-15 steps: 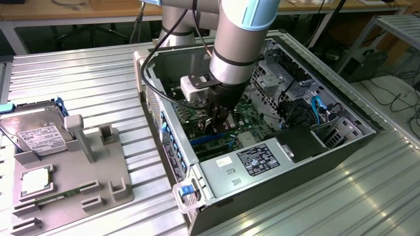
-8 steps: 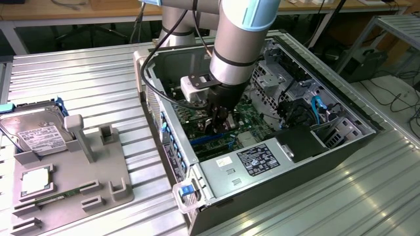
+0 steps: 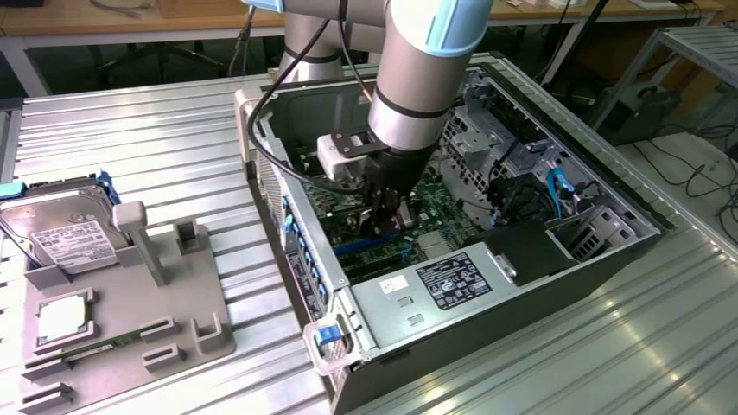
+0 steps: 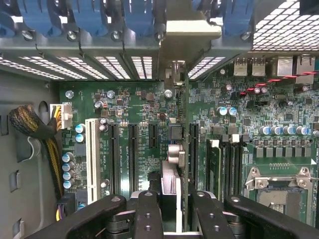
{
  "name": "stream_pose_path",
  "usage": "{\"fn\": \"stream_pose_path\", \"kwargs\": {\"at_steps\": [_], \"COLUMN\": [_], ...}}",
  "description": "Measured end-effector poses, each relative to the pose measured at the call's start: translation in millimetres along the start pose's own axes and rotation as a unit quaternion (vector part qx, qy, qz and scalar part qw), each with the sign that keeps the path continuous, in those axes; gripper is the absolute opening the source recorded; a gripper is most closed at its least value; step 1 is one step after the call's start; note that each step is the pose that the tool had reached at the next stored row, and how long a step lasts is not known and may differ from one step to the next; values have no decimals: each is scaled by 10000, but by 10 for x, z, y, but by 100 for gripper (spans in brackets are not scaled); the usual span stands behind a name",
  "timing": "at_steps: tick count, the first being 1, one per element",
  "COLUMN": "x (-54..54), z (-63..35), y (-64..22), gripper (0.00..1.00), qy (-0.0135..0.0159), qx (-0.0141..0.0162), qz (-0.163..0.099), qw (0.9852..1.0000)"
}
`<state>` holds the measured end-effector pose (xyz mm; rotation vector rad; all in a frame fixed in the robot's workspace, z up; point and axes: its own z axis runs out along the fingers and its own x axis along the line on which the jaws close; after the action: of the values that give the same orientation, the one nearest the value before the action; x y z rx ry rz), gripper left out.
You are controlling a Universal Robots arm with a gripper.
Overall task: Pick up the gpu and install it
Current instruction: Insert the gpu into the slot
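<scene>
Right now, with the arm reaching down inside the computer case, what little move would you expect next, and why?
Probably a short, straight push down. The gripper holds the gpu edge-on over the motherboard, its bracket end at the case's rear openings, so it looks lined up for seating.

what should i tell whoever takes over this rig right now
Gripper: shut on the gpu, down inside the open black computer case.
Gpu: thin green circuit-board card, held edge-on and upright over the green motherboard, its pale metal bracket up at the rear slot openings.
Done: card picked up and brought into the case.
Left: whether it is fully seated in its slot cannot be told; it has not been released.
</scene>
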<state>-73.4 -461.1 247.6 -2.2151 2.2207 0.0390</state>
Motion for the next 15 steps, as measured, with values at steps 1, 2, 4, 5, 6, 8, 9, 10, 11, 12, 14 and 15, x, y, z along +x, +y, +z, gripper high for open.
{"fn": "stream_pose_path", "kwargs": {"at_steps": [1, 2, 4, 5, 6, 8, 9, 10, 11, 12, 14, 15], "x": [0, 0, -1, 0, 0, 0, 1, 1, 1, 1, 2, 2], "z": [1, 2, 12, 21, 30, 54, 68, 78, 86, 91, 91, 91], "y": [0, -1, -1, -1, -1, -1, -1, -2, -2, -2, -2, -2], "gripper": [28, 28, 28, 28, 28, 28, 28, 28, 28, 28, 28, 28], "qy": [0, -2, -9, -9, -8, -11, -12, -12, -12, -12, -11, -11], "qx": [0, 0, 1, 1, 0, 0, 0, -1, -1, -2, -3, -3], "qz": [0, -1, 0, -1, -1, -1, -1, -1, -1, -1, -1, -1], "qw": [10000, 10000, 10000, 10000, 10000, 10000, 10000, 10000, 10000, 10000, 10000, 10000]}}
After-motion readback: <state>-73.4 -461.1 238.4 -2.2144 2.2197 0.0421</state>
